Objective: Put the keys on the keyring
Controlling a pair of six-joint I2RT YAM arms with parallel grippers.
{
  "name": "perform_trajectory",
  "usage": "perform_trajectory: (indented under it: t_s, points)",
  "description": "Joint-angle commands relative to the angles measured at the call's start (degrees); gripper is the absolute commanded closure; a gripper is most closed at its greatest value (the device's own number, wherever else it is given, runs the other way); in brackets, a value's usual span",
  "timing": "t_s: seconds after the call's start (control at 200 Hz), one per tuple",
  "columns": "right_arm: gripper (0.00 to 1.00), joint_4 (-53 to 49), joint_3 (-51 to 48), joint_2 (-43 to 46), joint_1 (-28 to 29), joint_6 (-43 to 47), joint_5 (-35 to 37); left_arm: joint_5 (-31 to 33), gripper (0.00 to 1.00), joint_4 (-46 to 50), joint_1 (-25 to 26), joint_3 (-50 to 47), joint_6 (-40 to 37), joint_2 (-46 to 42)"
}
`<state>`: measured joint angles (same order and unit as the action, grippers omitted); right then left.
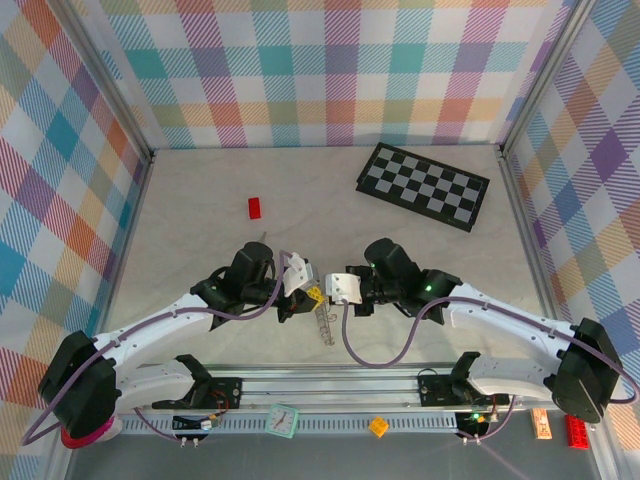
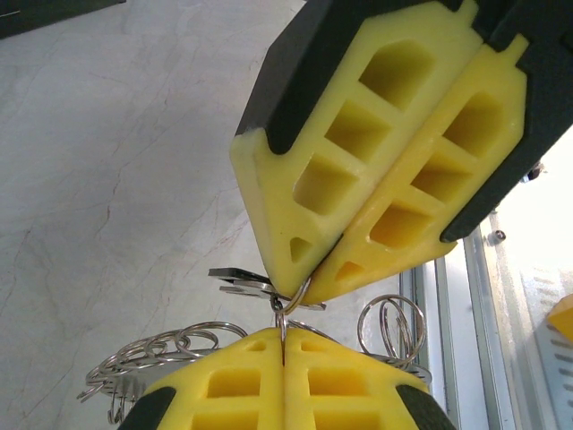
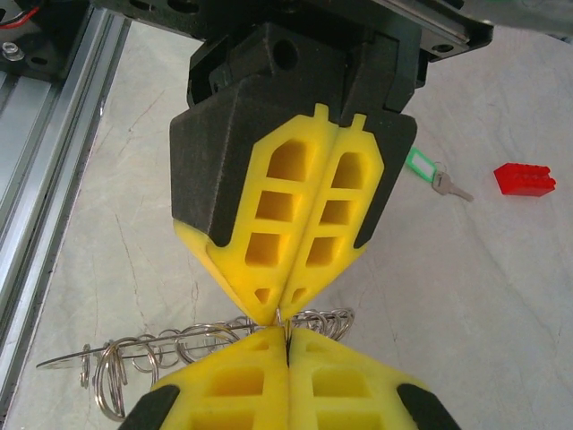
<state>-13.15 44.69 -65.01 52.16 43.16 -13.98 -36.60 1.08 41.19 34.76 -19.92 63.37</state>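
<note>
While the two arms met tip to tip at the lower middle of the top view, the left pincer (image 2: 283, 351) had its yellow fingers pressed together on a link of the keyring (image 3: 179, 348). The right pincer (image 3: 286, 351) was clamped on that same chain of silver wire rings. In the right wrist view the keyring's long axis ran nearly level, from the tips toward the lower left. The yellow fingers hid part of it.

A green-headed key (image 3: 437, 176) lay flat on the desk (image 3: 466, 296) at the upper right, head to the upper left and blade pointing lower right. It was near a red brick (image 3: 524, 179) but apart from it.

A dark flat piece (image 2: 235, 274) sat just left of the pinched link. I could not tell whether it was the black key.
</note>
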Motion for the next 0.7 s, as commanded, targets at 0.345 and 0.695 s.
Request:
perform_trajectory:
  t_s: [0.345,0.695]
  points:
    - [1.0,-1.8,0.4,-0.2,0.8,2.3,-2.3,-1.0,1.0,-1.9,0.1,0.6,0.3,0.2]
    - [1.0,-3.7,0.4,0.2,1.6,3.8,-3.0,0.3,1.0,-1.6,0.3,0.6,0.4,0.1]
